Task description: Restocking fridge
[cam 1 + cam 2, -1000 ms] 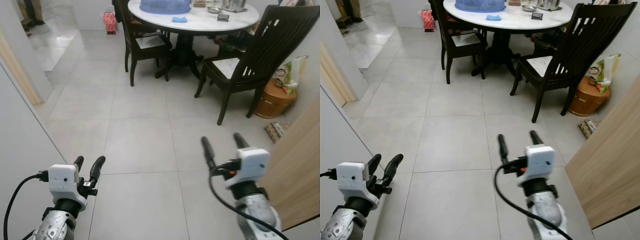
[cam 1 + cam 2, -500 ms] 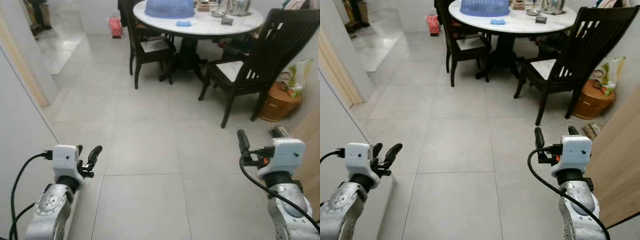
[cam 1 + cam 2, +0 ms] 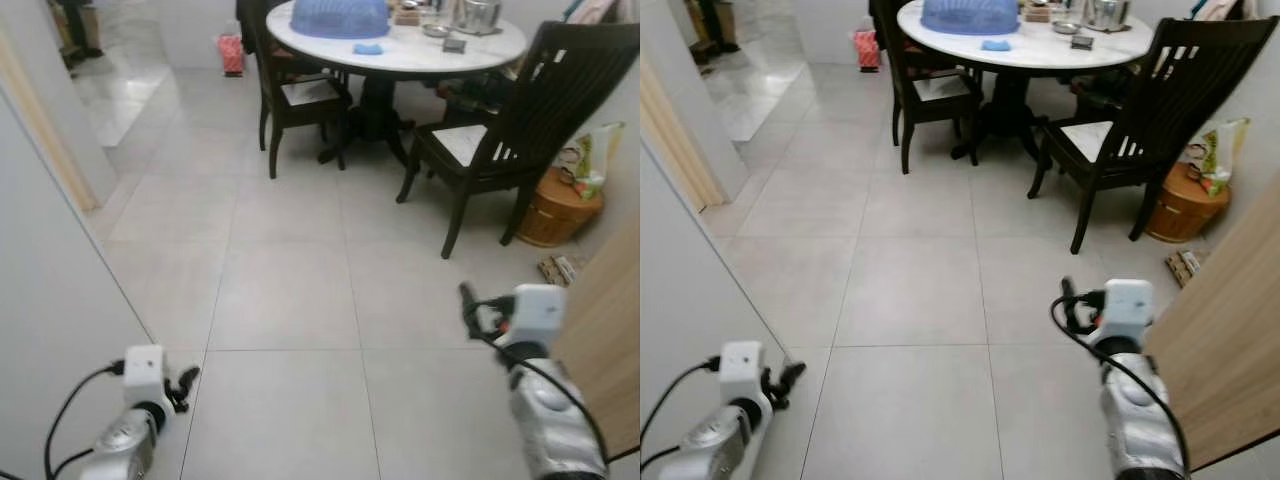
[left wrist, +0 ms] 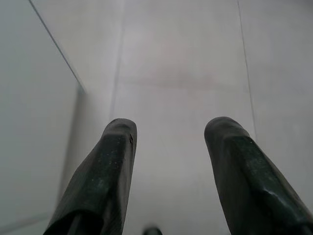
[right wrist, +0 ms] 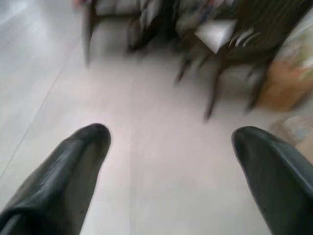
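Observation:
No food or drink item is in sight. A plain white panel [image 3: 45, 300] rises close on my left and a light wooden panel [image 3: 600, 330] close on my right; I cannot tell whether either belongs to a fridge. My left gripper [image 3: 185, 378] hangs low beside the white panel. In the left wrist view the left gripper [image 4: 171, 127] is open over bare tile, with nothing between its fingers. My right gripper [image 3: 1085, 292] is held low next to the wooden panel. The blurred right wrist view has the right gripper [image 5: 171, 134] wide open and empty, pointing at the chairs.
Ahead stands a round white table [image 3: 480, 50] bearing a blue dome cover [image 3: 340, 15] and several small items. Dark wooden chairs [image 3: 530, 110] surround it. A wooden tub [image 3: 555, 205] and a bag [image 3: 590, 160] sit at the right wall. Grey floor tiles [image 3: 290, 290] stretch between.
Both arms have sunk lower and pulled back toward my body, so the grippers look smaller. The right gripper also moved rightward toward the wooden panel. Both stay open and empty.

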You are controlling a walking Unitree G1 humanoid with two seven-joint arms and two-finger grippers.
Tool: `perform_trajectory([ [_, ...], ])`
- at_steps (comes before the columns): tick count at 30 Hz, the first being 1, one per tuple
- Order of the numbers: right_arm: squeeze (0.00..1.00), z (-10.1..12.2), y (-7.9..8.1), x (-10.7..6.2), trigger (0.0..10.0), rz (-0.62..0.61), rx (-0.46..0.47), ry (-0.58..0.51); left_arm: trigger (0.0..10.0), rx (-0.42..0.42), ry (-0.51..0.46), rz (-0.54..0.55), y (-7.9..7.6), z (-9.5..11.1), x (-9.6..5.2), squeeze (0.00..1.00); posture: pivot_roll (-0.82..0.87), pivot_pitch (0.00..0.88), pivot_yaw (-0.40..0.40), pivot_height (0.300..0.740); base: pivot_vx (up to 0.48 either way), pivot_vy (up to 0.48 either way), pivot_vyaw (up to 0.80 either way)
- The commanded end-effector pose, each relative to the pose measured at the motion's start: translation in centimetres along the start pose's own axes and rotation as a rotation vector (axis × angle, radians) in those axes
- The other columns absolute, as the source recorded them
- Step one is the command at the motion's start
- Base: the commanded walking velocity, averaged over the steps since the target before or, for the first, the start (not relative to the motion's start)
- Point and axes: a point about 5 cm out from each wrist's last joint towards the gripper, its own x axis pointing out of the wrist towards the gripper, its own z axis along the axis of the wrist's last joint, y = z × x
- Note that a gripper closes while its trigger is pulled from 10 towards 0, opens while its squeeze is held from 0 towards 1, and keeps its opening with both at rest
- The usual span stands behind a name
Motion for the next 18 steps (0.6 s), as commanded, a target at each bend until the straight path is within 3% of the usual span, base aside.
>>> perform_trajectory([
  [1,0.00,-2.0,0.8,0.1,10.0,0.030,-0.027,0.094,10.0,0.032,0.039,-0.023,-0.6,-0.6,0.4,0.00,-0.07,0.000,-0.066,0.740,0.000,0.000,0.00],
  [4,0.00,-5.5,2.8,-0.4,10.0,0.084,-0.034,0.267,10.0,-0.002,0.094,-0.009,-1.1,-1.9,1.1,0.00,-0.06,0.000,-0.069,0.740,0.000,0.000,0.00],
  [11,0.00,-9.1,6.1,-2.0,10.0,0.162,0.043,0.427,10.0,-0.036,0.207,0.032,-1.5,-4.4,1.1,0.00,-0.06,0.000,-0.052,0.740,0.000,0.000,0.00],
  [15,0.00,-10.9,7.1,-3.1,10.0,0.200,0.028,0.501,10.0,-0.049,0.293,0.080,-0.8,-6.9,0.1,0.00,-0.07,0.000,-0.041,0.740,0.000,0.000,0.00],
  [18,0.00,-12.1,6.9,-4.1,10.0,0.147,0.097,0.527,10.0,-0.072,0.344,0.114,-0.4,-8.4,-0.7,0.00,-0.08,0.000,-0.019,0.740,0.000,0.000,0.00],
])
